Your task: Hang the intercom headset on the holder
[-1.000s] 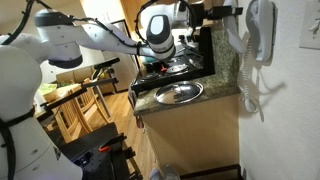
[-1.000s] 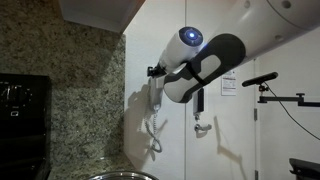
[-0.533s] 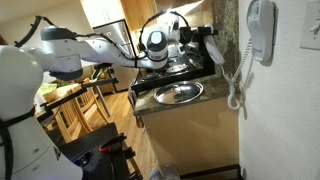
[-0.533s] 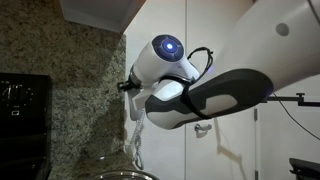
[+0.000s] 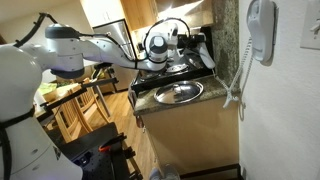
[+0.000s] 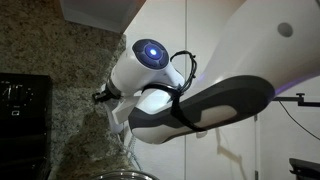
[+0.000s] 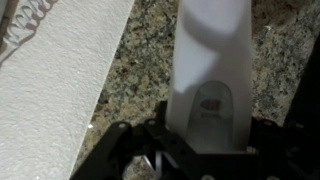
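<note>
The jaws are clamped on the handset, which in the wrist view stands out from between them as a long white bar, its lower end seated in the grip. Behind it lies speckled stone, and off to one side of the jaws a white wall with a stretch of coiled cord at its far corner. In an exterior view the holder sits on the wall higher than the jaws and well apart from them, with no handset on it. The cord hangs from the holder and loops back toward the grip. Below the jaws a steel pot lid rests on the counter.
</note>
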You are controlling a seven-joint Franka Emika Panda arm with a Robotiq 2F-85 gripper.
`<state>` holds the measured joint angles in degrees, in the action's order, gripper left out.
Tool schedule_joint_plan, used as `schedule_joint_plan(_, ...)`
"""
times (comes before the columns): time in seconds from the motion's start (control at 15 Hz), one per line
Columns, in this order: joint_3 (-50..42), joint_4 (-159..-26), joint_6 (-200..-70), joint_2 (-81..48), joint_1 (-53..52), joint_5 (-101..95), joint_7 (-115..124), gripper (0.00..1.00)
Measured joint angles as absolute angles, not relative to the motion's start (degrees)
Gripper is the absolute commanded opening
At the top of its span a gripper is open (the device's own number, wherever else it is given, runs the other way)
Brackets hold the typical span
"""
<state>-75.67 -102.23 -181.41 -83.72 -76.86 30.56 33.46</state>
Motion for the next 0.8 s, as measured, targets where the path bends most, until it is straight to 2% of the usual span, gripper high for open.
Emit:
schedule_joint_plan(0.33, -73.83, -102.00, -185.09, -83.28, -76.58, 27.49, 31.51, 0.34)
schedule_joint_plan(0.8, -63.53, -99.65, -193.39, -75.68, -74.87, 18.13, 16.73, 0.34)
